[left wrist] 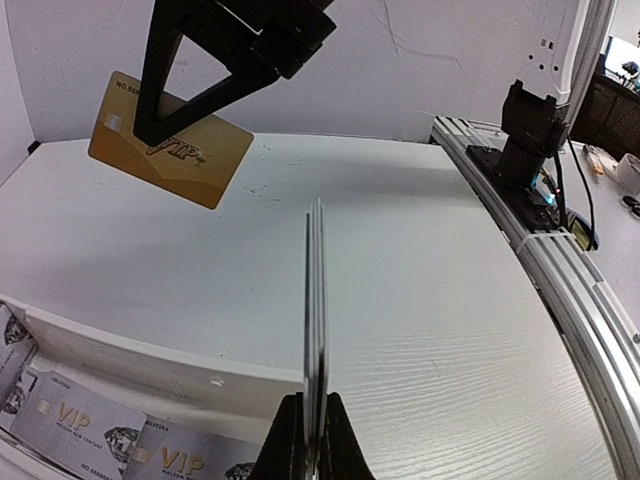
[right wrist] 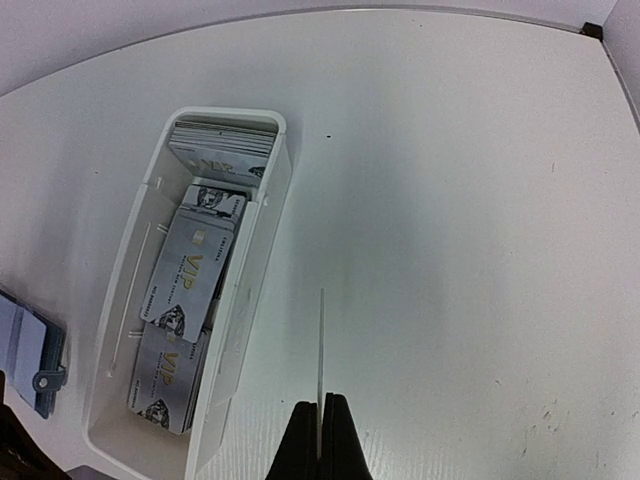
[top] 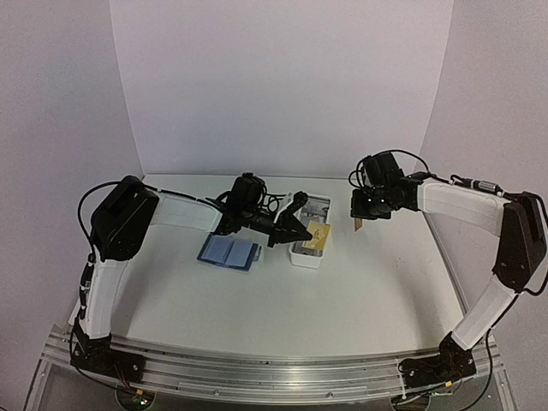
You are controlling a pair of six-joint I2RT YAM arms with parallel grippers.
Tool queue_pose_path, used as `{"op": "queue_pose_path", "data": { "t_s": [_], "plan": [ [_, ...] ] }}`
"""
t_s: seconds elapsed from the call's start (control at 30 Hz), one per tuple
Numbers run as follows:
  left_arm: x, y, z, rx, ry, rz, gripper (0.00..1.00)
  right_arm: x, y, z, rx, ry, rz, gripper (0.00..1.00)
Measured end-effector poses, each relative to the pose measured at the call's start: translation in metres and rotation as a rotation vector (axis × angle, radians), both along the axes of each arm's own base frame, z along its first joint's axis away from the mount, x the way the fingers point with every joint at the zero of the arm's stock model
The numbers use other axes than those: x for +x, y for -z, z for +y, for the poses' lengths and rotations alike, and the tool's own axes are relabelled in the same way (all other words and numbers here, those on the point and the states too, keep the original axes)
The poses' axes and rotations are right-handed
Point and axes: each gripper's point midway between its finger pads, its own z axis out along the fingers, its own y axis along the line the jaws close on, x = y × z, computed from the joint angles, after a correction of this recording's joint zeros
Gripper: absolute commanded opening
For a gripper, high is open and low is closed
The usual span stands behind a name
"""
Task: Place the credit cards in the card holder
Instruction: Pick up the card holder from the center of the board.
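Edge-on in the left wrist view, a thin stack of pale credit cards (left wrist: 316, 300) stands upright in my left gripper (left wrist: 312, 430), which is shut on it above the white tray (left wrist: 150, 362). My right gripper (right wrist: 321, 430) is shut on a single card (right wrist: 321, 350) seen edge-on. The left wrist view shows it as a gold VIP card (left wrist: 170, 152) hanging above the table. The blue card holder (top: 229, 252) lies open and flat left of the tray, beside the left gripper (top: 300, 231). The right gripper (top: 361, 216) hovers right of the tray.
The long white tray (right wrist: 262, 250) holds several grey VIP cards (right wrist: 188, 270) lying flat and stacked. The card holder (right wrist: 30, 350) shows at the left edge of the right wrist view. White walls close the back and sides. An aluminium rail (top: 274, 368) runs along the near edge.
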Motion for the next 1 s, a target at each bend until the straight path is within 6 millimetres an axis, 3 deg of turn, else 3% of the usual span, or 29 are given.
{"op": "queue_pose_path", "data": {
  "t_s": [0.27,0.7,0.8,1.0],
  "plan": [
    [0.014,0.002,0.001,-0.047,-0.004,-0.111,0.00,-0.001,0.004,0.000,-0.002,-0.001,0.004,0.00],
    [0.015,0.060,0.004,0.016,0.010,-0.108,0.00,-0.002,0.005,0.000,-0.001,-0.005,0.007,0.00],
    [0.016,0.060,0.005,0.011,0.018,-0.134,0.07,-0.002,0.005,0.001,0.001,-0.008,0.007,0.00],
    [0.017,0.059,0.004,-0.003,0.047,-0.230,0.29,-0.002,0.005,0.002,0.004,-0.015,0.007,0.00]
  ]
}}
